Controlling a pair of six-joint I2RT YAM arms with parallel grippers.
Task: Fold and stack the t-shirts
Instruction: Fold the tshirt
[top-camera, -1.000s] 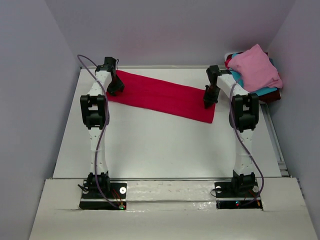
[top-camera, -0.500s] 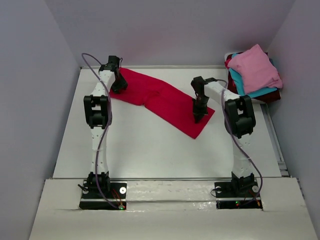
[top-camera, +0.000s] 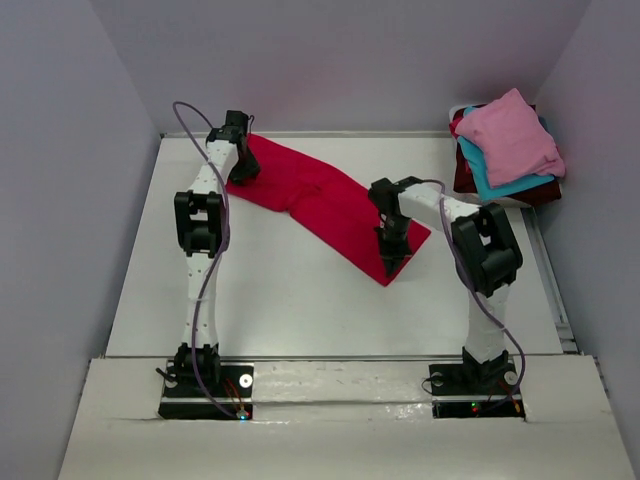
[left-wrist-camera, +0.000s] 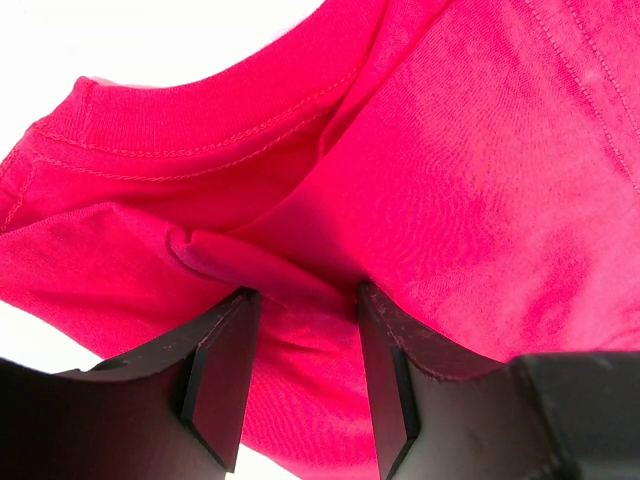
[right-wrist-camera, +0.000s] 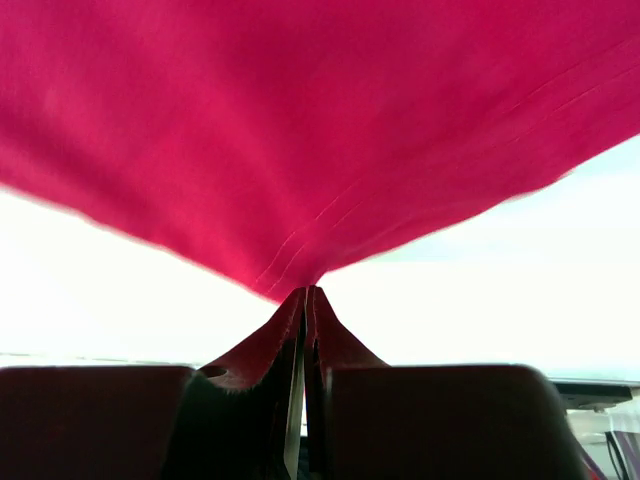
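A crimson-red t-shirt (top-camera: 310, 195), folded into a long strip, lies slanted across the back of the table (top-camera: 280, 300) and bends near its middle. At its far-left collar end, my left gripper (top-camera: 242, 170) has a bunch of the red cloth (left-wrist-camera: 300, 330) filling the gap between its fingers (left-wrist-camera: 225, 370). My right gripper (top-camera: 393, 255) is shut on the strip's other end, and the red hem (right-wrist-camera: 300, 150) hangs stretched from its tips (right-wrist-camera: 308, 290) above the table. More t-shirts are stacked at the back right: pink (top-camera: 510, 135) on top, then teal (top-camera: 490, 178) and maroon (top-camera: 462, 170).
The stack sits past the table's back-right corner, beside the right wall. Grey walls close in the left, back and right. Both arm bases (top-camera: 205, 385) stand on the near ledge.
My right gripper has carried its end of the red t-shirt left and toward the near side, bending the strip. My left gripper has shifted slightly back and right with the collar end.
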